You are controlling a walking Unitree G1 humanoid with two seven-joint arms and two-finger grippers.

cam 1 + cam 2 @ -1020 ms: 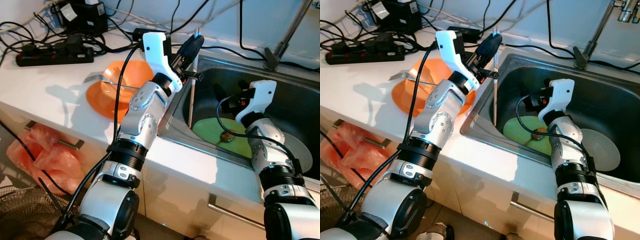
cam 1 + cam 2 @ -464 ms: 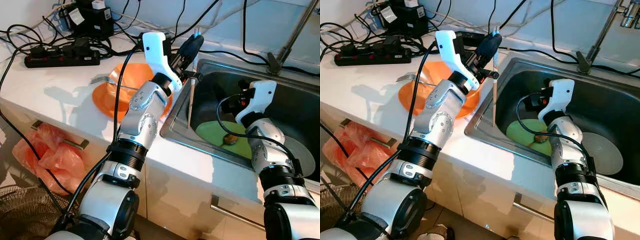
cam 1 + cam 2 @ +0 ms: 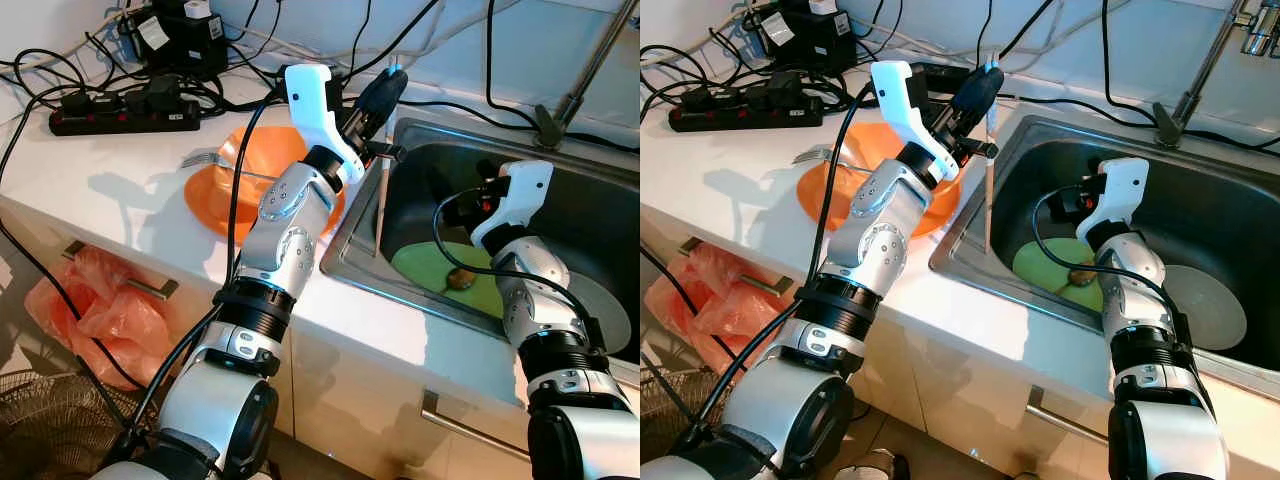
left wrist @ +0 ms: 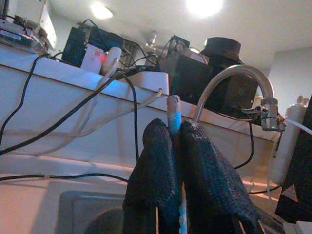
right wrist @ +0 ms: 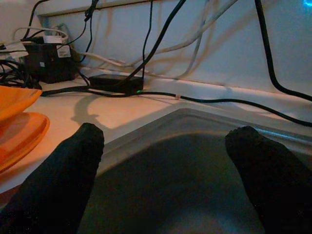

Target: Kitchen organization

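Left gripper [image 3: 383, 88], clamped on an upright chopstick [image 3: 381, 195] over the sink [image 3: 1230, 215] rim's 9 o'clock edge; right gripper [image 5: 165, 141] wide open, empty. Keep your pinch firm, lifting vertically.

No text, label or number is legible on anything here.
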